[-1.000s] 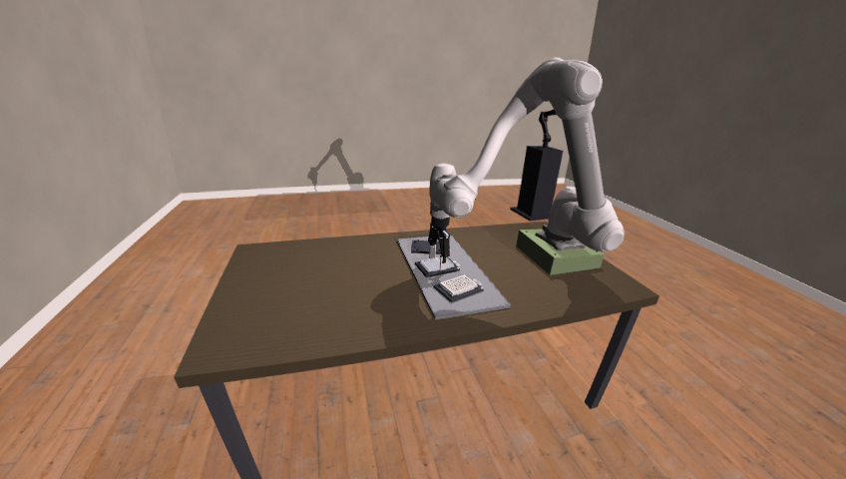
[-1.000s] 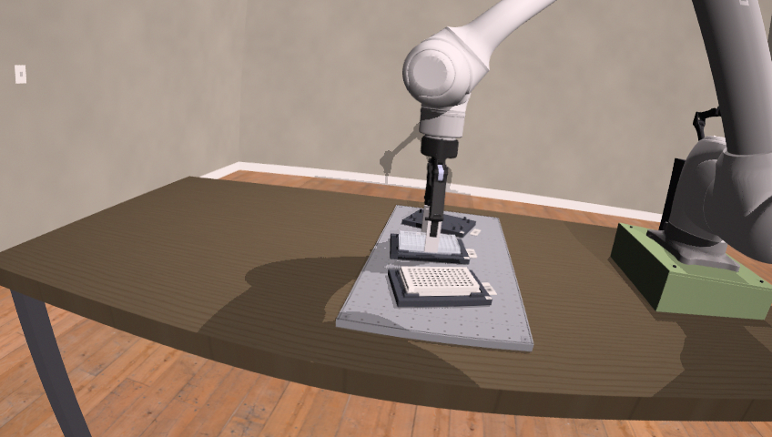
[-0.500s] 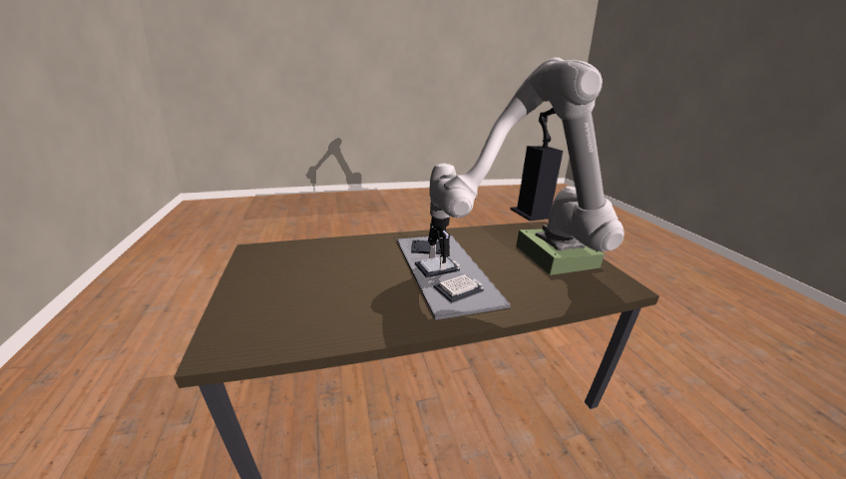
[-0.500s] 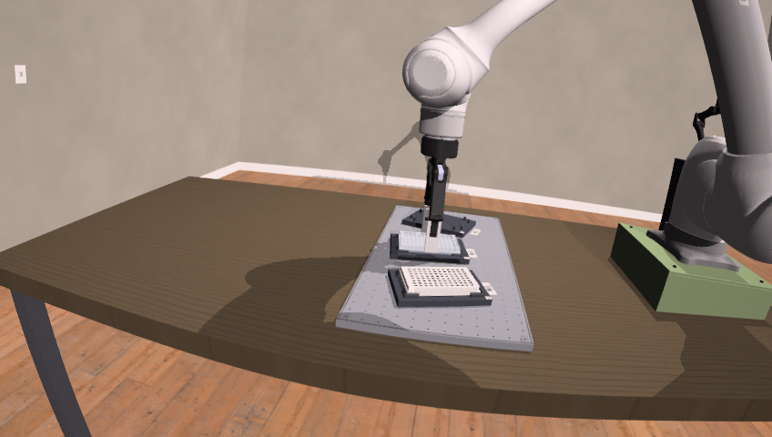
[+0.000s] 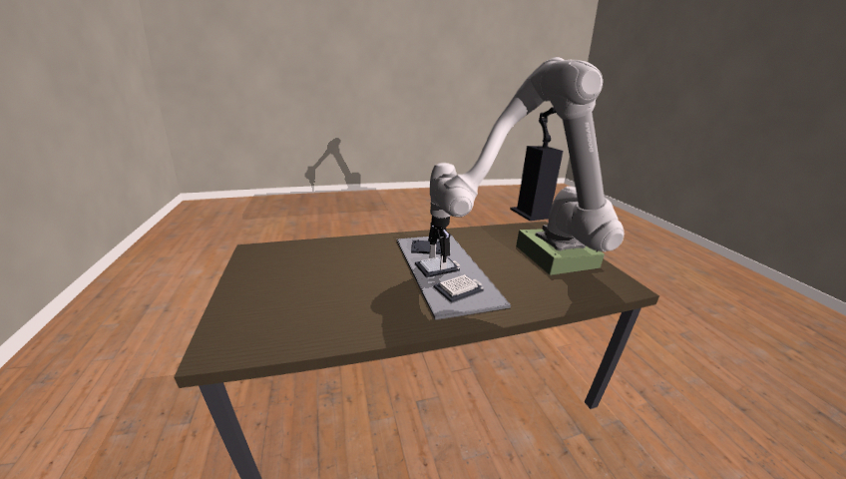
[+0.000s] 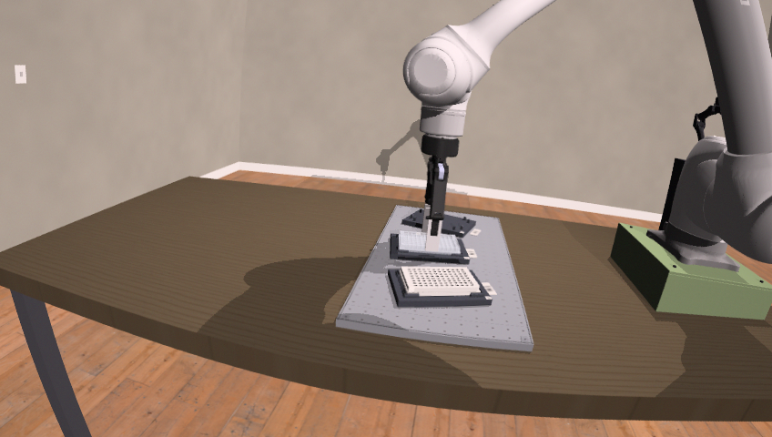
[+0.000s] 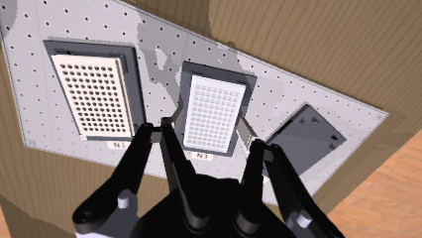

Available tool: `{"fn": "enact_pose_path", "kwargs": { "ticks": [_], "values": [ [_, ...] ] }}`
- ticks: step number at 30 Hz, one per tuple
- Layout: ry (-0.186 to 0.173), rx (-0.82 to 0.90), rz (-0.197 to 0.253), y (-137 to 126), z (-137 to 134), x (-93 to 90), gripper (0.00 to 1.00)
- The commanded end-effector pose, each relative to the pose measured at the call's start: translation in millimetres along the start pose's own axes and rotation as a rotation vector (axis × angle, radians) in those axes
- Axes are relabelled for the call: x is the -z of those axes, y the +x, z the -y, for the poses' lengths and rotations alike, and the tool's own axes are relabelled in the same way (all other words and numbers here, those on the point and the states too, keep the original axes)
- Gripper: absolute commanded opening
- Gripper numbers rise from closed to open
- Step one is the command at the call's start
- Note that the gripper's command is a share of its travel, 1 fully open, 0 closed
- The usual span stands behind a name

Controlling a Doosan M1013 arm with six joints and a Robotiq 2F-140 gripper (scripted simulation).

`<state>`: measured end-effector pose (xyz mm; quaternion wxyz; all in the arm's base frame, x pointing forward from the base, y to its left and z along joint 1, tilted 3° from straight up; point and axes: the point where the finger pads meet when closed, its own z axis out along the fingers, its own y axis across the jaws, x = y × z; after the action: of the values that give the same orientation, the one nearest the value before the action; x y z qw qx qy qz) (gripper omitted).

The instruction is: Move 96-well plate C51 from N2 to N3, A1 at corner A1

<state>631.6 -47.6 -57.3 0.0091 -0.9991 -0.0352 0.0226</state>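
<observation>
A white 96-well plate with square wells (image 7: 214, 113) sits flat in the middle nest on the grey deck. The label in front of that nest reads N3. The plate also shows in the exterior view (image 6: 428, 241) and the top view (image 5: 438, 264). My gripper (image 7: 211, 119) is open, and its two pads flank the plate's long sides; it is also in the exterior view (image 6: 433, 232). The second plate, with round wells (image 7: 92, 95) (image 6: 440, 280), lies in nest N1 at the near end. A dark empty nest (image 7: 304, 139), turned at an angle, lies at the far end (image 6: 439, 220).
The perforated grey deck (image 6: 433, 319) lies on a brown table. The arm's green base (image 6: 687, 276) stands at the table's right. A black box (image 5: 539, 181) stands behind it.
</observation>
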Motion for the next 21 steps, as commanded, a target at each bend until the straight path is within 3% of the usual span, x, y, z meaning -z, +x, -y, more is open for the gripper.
{"fn": "enact_pose_path", "kwargs": {
  "ticks": [1, 21],
  "values": [
    [0.001, 0.001, 0.000, 0, 4, 5.0, 0.66],
    [0.001, 0.001, 0.000, 0, 4, 30.2, 0.66]
  ]
}}
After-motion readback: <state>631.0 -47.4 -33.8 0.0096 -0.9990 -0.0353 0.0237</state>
